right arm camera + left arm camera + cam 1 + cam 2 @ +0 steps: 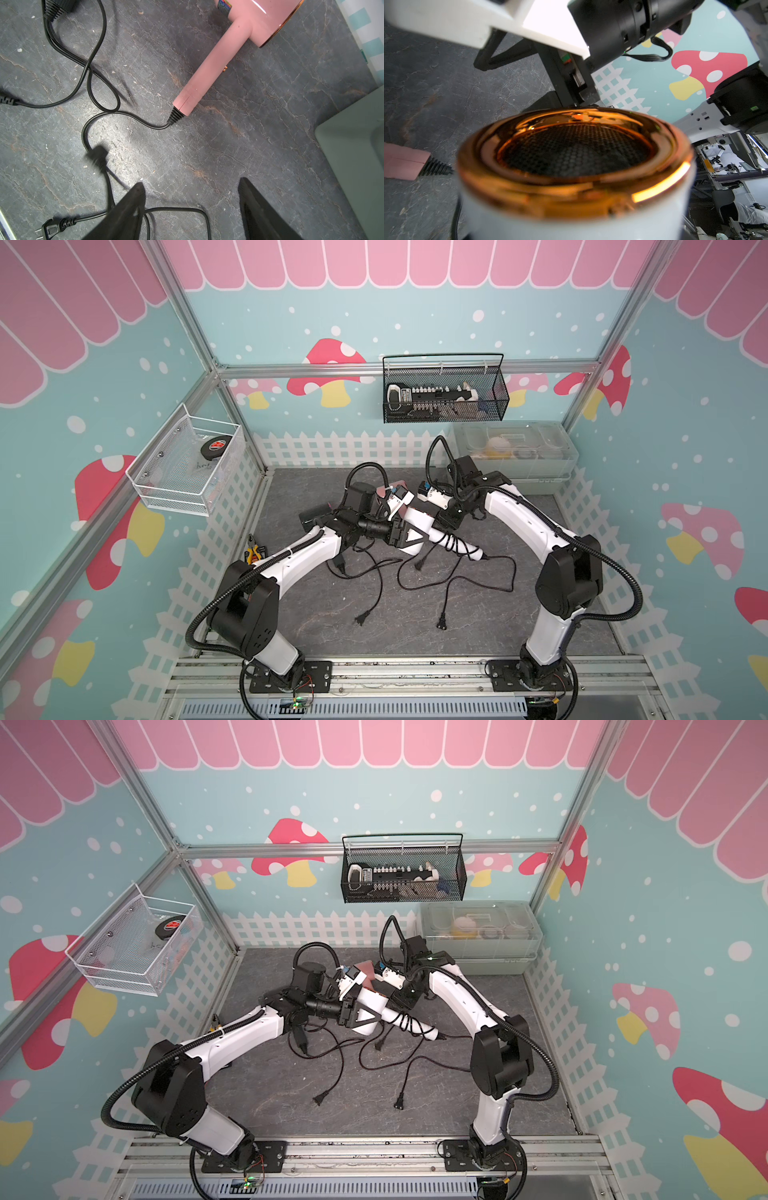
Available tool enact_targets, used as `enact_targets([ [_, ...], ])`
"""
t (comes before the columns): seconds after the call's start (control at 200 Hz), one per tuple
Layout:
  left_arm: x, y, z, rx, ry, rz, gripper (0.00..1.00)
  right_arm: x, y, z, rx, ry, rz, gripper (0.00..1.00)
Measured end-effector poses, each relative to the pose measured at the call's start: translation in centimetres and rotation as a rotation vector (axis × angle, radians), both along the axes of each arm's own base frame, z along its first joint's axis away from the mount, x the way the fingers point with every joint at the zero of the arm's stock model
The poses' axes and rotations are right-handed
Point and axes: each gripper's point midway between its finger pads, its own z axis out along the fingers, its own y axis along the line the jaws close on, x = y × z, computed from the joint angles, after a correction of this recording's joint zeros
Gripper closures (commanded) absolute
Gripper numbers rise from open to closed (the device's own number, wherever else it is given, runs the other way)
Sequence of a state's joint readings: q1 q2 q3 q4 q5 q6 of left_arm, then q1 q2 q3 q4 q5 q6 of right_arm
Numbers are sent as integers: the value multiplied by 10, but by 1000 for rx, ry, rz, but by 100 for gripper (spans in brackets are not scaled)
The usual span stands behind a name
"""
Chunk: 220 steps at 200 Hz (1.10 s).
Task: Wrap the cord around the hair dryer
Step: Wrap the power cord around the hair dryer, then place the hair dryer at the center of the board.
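We hold the white hair dryer with the copper-ringed mesh grille [420, 519] near the middle of the grey marbled counter [316, 630] in the left gripper [417, 537], whose fingers are clamped on the barrel. The thin black cord [448, 540] already makes several turns around the handle, and loose length trails on the counter. The right gripper [191, 182] hangs close by, fingers spread wide and empty. We judge the winding step partway done. The next move calls for taking up the slack near the handle and carrying it round, clear of the other black cords [360, 619].

Robot lab test cell: aluminium frame [270, 369], mushroom-print walls [415, 323], arms' mounting rail [407, 672].
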<state>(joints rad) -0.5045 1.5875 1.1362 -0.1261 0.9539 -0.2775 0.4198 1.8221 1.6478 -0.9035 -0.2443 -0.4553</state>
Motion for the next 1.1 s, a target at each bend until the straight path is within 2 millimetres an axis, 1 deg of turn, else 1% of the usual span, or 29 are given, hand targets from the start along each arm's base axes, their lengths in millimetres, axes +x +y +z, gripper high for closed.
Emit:
enact_targets([
  [0.115, 0, -1, 5, -18, -13, -8, 100, -3, -1, -4, -2, 14, 2, 28],
  [0.185, 0, -2, 7, -29, -21, -14, 100, -4, 0, -3, 5, 15, 4, 28],
  [0.32, 0, -4, 13, -49, -40, -27, 100, -4, -3, 7, 22, -3, -10, 28],
  [0.545, 4, -2, 14, -52, -63, -17, 100, 3, -19, 25, 89, 3, -86, 28],
  [0.715, 8, 3, 10, -27, -86, -1, 100, 8, -30, 53, 167, -23, -138, 28],
  [0.82, 7, 7, 6, 15, -104, 2, 100, 5, -38, 79, 246, -46, -164, 27],
  [0.91, 7, 10, 6, 49, -130, 6, 100, 1, -46, 103, 329, -78, -180, 23],
  [1.001, 7, 15, 11, 65, -155, 13, 100, -13, -47, 124, 404, -102, -175, 22],
  [1.056, 7, 17, 14, 69, -167, 15, 100, -23, -43, 131, 440, -102, -159, 22],
  [1.101, 9, 19, 17, 69, -176, 19, 100, -31, -41, 133, 463, -95, -150, 22],
])
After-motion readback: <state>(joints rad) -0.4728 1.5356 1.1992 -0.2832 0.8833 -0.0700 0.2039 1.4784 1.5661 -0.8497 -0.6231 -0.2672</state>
